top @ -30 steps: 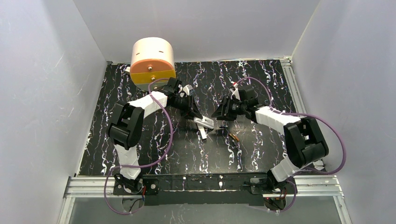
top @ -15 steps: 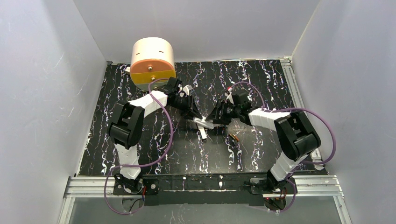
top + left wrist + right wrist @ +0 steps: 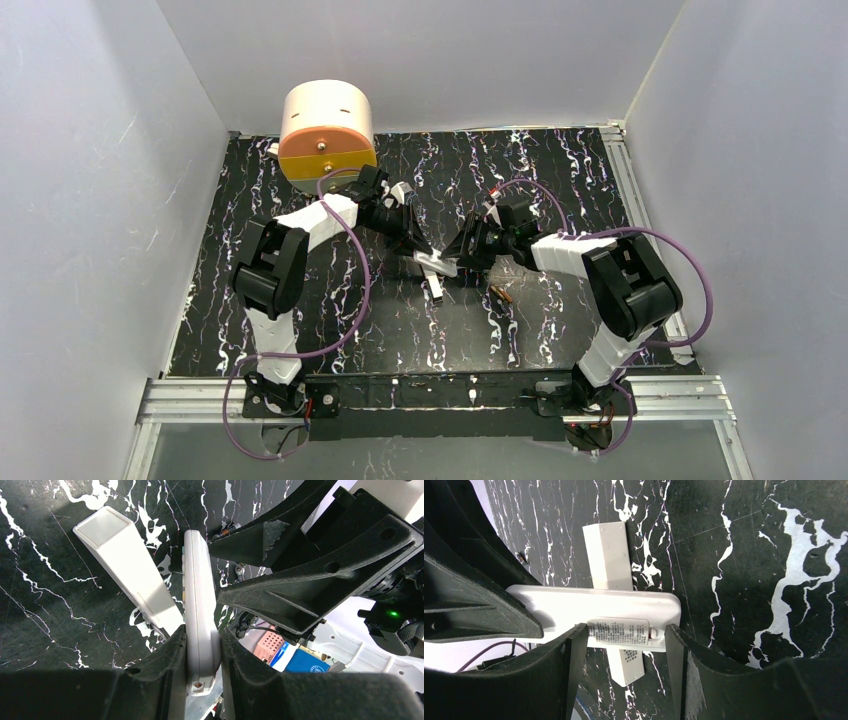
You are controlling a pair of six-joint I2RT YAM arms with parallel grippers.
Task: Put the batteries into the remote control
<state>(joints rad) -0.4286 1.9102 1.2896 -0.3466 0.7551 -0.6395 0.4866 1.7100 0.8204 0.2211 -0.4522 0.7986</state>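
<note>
Centrally over the table (image 3: 590, 180), you see the remote (image 3: 437, 264) in your left gripper (image 3: 202, 640), whose jaws are closed on one end of it, pinching face and back. The remote's long axis runs roughly left to right across the table, with the free end toward the right arm. It is held on edge, so the left wrist view shows only its narrow side, pointing straight away from the fingers. Its labelled back faces the right wrist camera.

Your right gripper (image 3: 626, 635) stands at that back with its jaws partly apart, one fingertip (image 3: 574, 650) on each side of the label and nothing clamped between them. Whether the tips touch the plastic cannot be told.

A bar (image 3: 127, 572) lies on the table beneath the remote, crossing it nearly at right angles. Two batteries lie on the table near the remote, on the right arm's side and nearer the bases, apart from both grippers.
</note>
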